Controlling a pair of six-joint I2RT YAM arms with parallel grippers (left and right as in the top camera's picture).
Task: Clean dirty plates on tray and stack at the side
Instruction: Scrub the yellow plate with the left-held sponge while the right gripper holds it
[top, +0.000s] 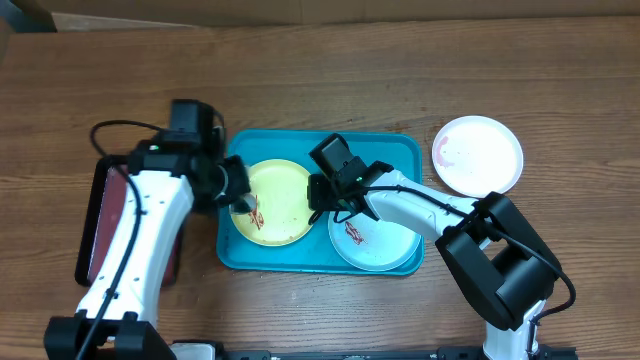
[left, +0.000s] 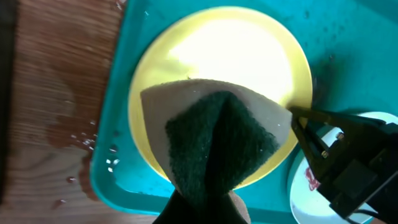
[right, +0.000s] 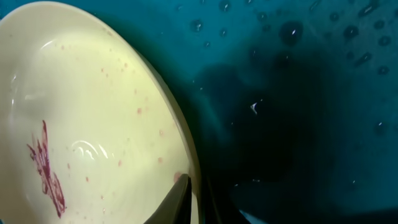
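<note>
The yellow-green plate (top: 280, 195) lies at the left of the teal tray (top: 395, 150), with a red smear near its lower left. My left gripper (top: 238, 197) is shut on a folded green and pale sponge (left: 217, 140) held above this plate (left: 230, 50). My right gripper (top: 318, 193) is shut on the plate's right rim; in the right wrist view its fingers (right: 198, 199) pinch the rim of the plate (right: 93, 93). The pale mint plate (top: 380, 245) with a red smear lies in the tray's right part. The white plate (top: 478, 155) lies on the table, right of the tray.
A dark red, black-rimmed tray (top: 100, 225) lies left of the teal tray, partly under my left arm. Water drops sit on the wood (left: 81, 140) beside the teal tray's rim (left: 115, 155) and on the tray floor (right: 311, 74).
</note>
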